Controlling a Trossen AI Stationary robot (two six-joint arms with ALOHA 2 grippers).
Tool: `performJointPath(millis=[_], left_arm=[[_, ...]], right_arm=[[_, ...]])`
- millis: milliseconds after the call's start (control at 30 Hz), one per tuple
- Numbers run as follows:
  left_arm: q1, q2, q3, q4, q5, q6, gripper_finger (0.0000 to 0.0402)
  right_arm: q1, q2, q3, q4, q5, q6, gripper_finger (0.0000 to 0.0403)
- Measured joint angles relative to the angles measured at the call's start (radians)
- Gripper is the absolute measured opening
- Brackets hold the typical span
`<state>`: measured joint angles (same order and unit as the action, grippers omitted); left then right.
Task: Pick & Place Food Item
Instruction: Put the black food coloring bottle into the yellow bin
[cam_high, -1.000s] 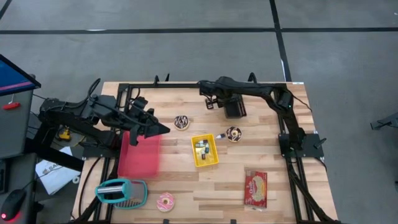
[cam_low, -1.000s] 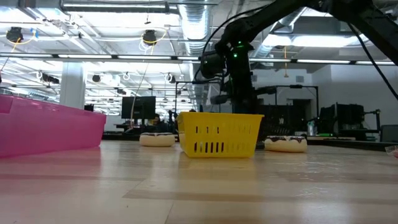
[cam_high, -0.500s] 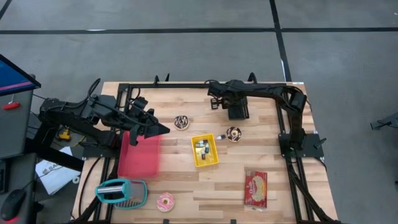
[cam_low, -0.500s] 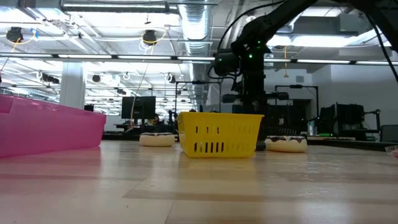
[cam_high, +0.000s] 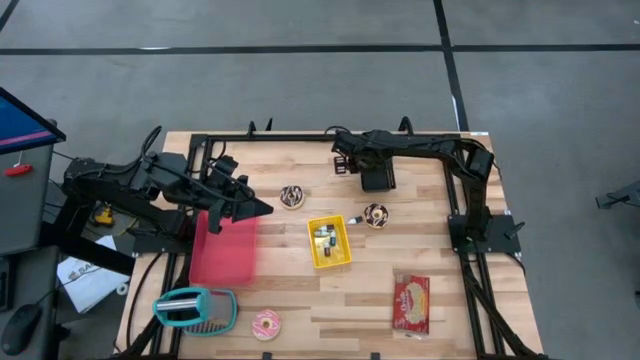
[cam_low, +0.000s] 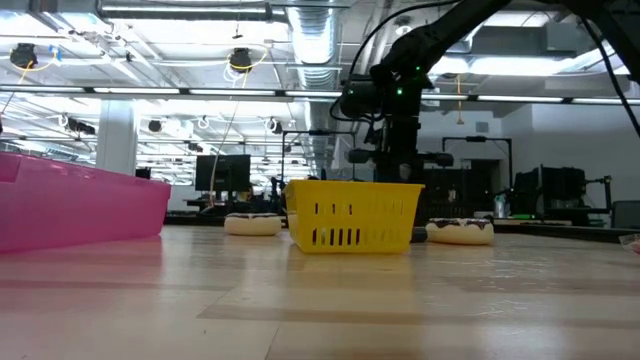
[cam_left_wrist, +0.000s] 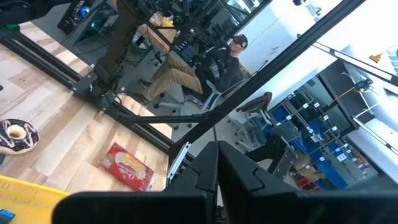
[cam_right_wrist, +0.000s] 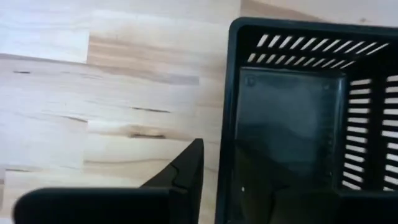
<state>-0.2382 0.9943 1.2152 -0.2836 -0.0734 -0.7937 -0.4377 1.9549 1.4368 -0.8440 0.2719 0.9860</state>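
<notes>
Donuts lie near both arms on the table (cam_high: 290, 285). The right gripper (cam_high: 372, 176) hangs over a black basket (cam_right_wrist: 298, 118) at the table's far side, one finger (cam_right_wrist: 183, 174) outside its wall; its jaws are slightly open, whether moving I cannot tell, and nothing shows between them. A chocolate donut (cam_high: 375, 215) sits just in front of it, beside the yellow basket (cam_high: 329, 242). The left gripper (cam_high: 262, 208), jaws shut and empty, points over the pink bin (cam_high: 222, 250) toward another chocolate donut (cam_high: 292, 196) just beyond its tip.

Yellow basket (cam_low: 354, 215) mid-table, pink bin (cam_low: 75, 207) at left, two donuts (cam_low: 252, 224) behind
</notes>
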Motion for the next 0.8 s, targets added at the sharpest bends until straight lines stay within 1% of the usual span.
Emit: performJointPath(millis=[167,300,400,467,533,633,733,800], left_arm=[[0.000,0.001,0.000,0.000,0.000,0.000,0.0000],[0.000,0.002,0.000,0.000,0.000,0.002,0.0000],[0.000,0.002,0.000,-0.003,0.000,0.022,0.0000],[0.000,0.002,0.000,-0.008,-0.001,0.047,0.0000],[0.001,0.000,0.000,-0.022,-0.001,0.072,0.0000],[0.008,-0.005,0.000,-0.058,-0.009,0.112,0.0001],[0.017,-0.004,0.000,-0.134,-0.013,0.140,0.0009],[0.017,-0.004,0.000,-0.194,-0.034,0.168,0.0020]], right_arm=[[-0.001,-0.005,0.000,0.017,0.028,-0.024,0.0096],[0.006,-0.051,0.000,0.050,0.100,-0.039,0.0108],[0.012,-0.103,0.000,0.122,0.122,-0.123,0.0113],[0.027,-0.147,0.000,0.182,0.111,-0.240,0.0113],[0.062,-0.193,0.001,0.225,0.056,-0.371,0.0113],[0.144,-0.241,0.002,0.194,-0.099,-0.544,0.0113],[0.248,-0.264,0.000,0.068,-0.223,-0.674,0.0113],[0.328,-0.278,0.000,-0.028,-0.243,-0.745,0.0113]])
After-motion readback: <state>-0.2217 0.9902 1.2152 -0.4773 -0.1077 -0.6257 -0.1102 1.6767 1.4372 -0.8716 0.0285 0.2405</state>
